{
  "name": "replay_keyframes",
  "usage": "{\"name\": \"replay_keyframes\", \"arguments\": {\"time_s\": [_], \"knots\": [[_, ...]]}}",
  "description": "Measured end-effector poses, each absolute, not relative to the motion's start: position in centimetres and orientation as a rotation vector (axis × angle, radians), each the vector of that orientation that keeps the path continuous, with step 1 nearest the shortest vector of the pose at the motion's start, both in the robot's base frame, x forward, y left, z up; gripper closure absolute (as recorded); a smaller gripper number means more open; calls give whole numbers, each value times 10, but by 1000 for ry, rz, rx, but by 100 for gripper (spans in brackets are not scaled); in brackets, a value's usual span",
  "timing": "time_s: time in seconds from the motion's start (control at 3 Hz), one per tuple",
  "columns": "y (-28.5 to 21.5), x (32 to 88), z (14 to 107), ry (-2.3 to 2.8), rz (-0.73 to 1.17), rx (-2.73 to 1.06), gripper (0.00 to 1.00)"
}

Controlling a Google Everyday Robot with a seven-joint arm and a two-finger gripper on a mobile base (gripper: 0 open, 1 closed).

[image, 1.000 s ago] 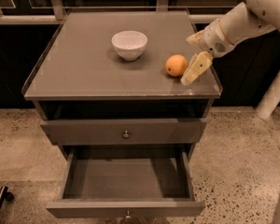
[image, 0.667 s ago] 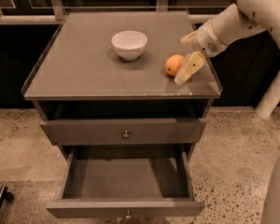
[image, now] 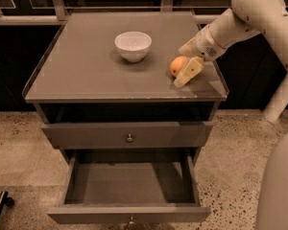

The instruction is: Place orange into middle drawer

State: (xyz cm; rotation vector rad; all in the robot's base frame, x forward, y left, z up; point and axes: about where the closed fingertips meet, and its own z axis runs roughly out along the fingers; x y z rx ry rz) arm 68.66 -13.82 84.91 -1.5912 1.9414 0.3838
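Observation:
The orange [image: 176, 64] lies on the grey cabinet's top [image: 86, 71], near its right edge. My gripper [image: 181, 67] reaches in from the right, open, with one finger [image: 189, 73] at the orange's near right side and the other behind it, so the fingers straddle the fruit. The orange still rests on the top. The middle drawer [image: 129, 213] is pulled out below, its grey inside bare, with its knob at the bottom edge of the view.
A white bowl [image: 133, 45] stands on the cabinet top, left of the orange. The upper drawer [image: 129, 137] with a round knob is closed. My pale arm [image: 259, 13] fills the right side. The floor is speckled, with a dark object at bottom left [image: 0, 207].
My gripper has moved left along the cabinet top, from just right of the orange to around it. The orange, the bowl and the drawers have stayed in place.

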Motion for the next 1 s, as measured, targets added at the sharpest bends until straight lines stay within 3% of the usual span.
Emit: {"name": "replay_keyframes", "arguments": {"time_s": [1.0], "knots": [[-138, 687, 849, 1942, 383, -1592, 87]]}}
